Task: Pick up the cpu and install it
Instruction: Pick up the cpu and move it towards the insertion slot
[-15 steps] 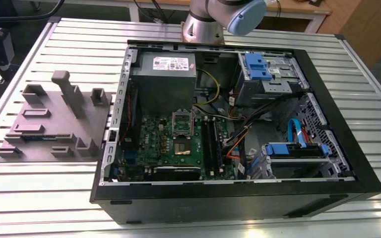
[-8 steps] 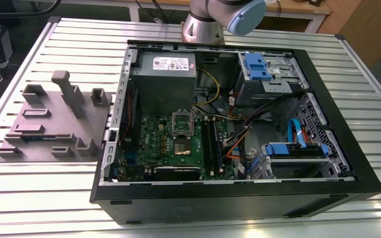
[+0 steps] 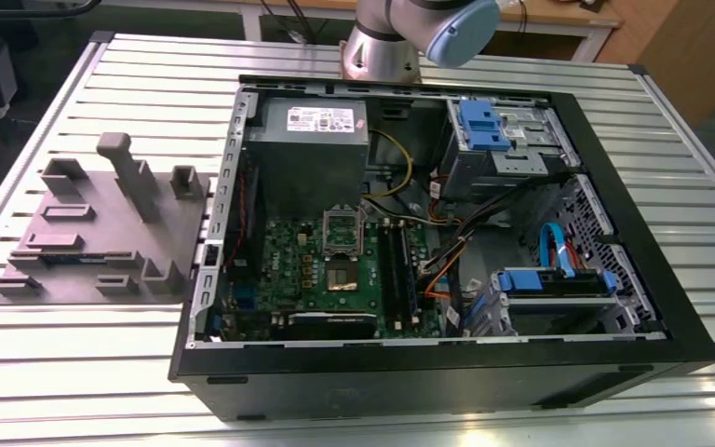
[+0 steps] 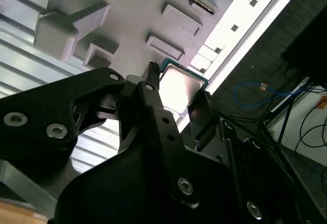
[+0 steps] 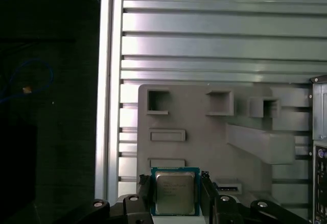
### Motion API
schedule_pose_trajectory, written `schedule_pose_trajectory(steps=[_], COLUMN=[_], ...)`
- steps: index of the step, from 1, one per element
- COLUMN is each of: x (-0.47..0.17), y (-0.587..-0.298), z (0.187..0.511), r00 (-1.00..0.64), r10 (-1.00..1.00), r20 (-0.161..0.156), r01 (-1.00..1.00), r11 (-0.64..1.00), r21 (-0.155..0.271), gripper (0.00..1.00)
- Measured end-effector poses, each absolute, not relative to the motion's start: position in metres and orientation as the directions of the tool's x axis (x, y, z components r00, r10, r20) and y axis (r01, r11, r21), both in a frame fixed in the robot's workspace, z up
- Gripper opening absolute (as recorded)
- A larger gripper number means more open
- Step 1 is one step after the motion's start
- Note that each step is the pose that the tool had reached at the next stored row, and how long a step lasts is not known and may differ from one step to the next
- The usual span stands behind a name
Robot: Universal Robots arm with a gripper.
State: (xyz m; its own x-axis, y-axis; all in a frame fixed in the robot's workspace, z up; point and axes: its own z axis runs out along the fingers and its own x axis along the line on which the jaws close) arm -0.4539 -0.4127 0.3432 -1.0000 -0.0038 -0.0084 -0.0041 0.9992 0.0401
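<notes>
In both wrist views the cpu (image 5: pixel 174 192) (image 4: pixel 178 87), a flat square chip with a shiny metal top and a teal rim, sits between the two black fingers of my gripper (image 5: pixel 174 184) (image 4: pixel 176 90). The fingers press on its two opposite edges and hold it well above the grey moulded plate (image 5: pixel 204 147) (image 4: pixel 127 15). In the exterior view that plate (image 3: pixel 97 233) lies on the table at the exterior view's left. Beside it stands the open computer case (image 3: pixel 445 233), with the green motherboard and its square socket (image 3: pixel 343 228) showing inside.
The slatted metal table (image 3: pixel 60 354) carries both plate and case. Its edge (image 5: pixel 108 106) runs close to the plate, with dark floor and cables beyond. The arm's base (image 3: pixel 389 42) stands behind the case. Drive bays with blue clips (image 3: pixel 494 126) and cables fill the case's right side.
</notes>
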Motion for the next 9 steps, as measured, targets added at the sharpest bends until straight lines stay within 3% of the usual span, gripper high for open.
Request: schedule_pose_trajectory(steps=[9], x=[-0.4539], y=[-0.4127], z=[0.3524], r00=[-1.000], r10=[-0.004], r20=[-0.009], r01=[-0.004], r11=[0.999], r21=[0.040], gripper=[0.47])
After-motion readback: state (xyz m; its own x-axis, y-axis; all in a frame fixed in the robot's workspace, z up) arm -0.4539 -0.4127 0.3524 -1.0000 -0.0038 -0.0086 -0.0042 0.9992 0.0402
